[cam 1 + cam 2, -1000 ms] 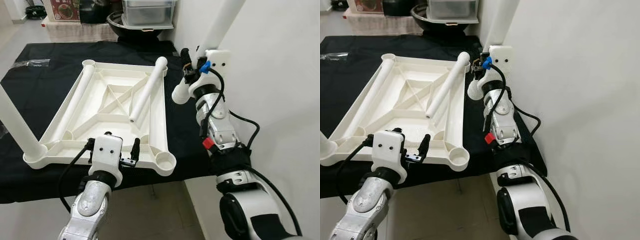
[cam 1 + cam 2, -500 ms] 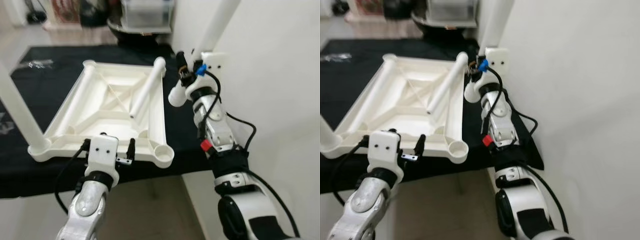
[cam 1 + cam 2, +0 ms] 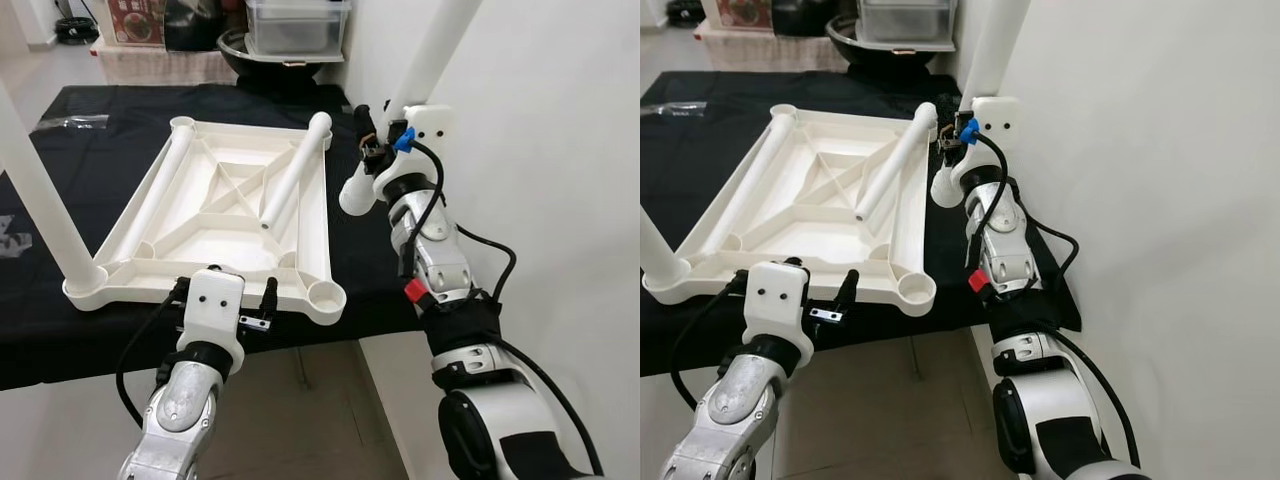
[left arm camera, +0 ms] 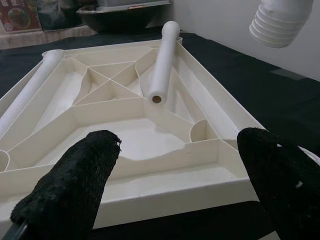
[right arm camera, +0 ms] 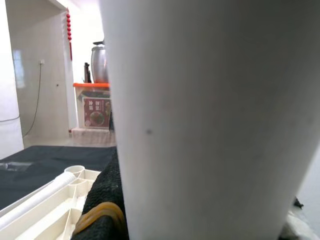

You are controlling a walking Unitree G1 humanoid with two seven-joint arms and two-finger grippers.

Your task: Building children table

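An upturned white plastic tabletop (image 3: 215, 225) lies on a black cloth. One white leg (image 3: 40, 190) stands upright in its near-left corner socket. Two loose legs lie inside it, one along the left rim (image 3: 155, 195) and one slanted on the right (image 3: 295, 170). The near-right socket (image 3: 325, 295) holds nothing. My left gripper (image 4: 177, 145) is open, just in front of the tabletop's near edge, with nothing in it. Beyond the tabletop's right edge, my right gripper (image 3: 375, 140) is shut on another leg (image 3: 430, 60), held nearly upright with its threaded end (image 3: 355, 195) above the cloth.
A white wall (image 3: 560, 150) runs close along the right of my right arm. A black basin and a clear plastic box (image 3: 290, 25) stand behind the table. A clear plastic bag (image 3: 70, 122) lies on the cloth at far left. Tiled floor (image 3: 300, 400) lies below the table's near edge.
The head camera's view has shifted only slightly. The tabletop and the legs in it are now slightly farther from my left gripper.
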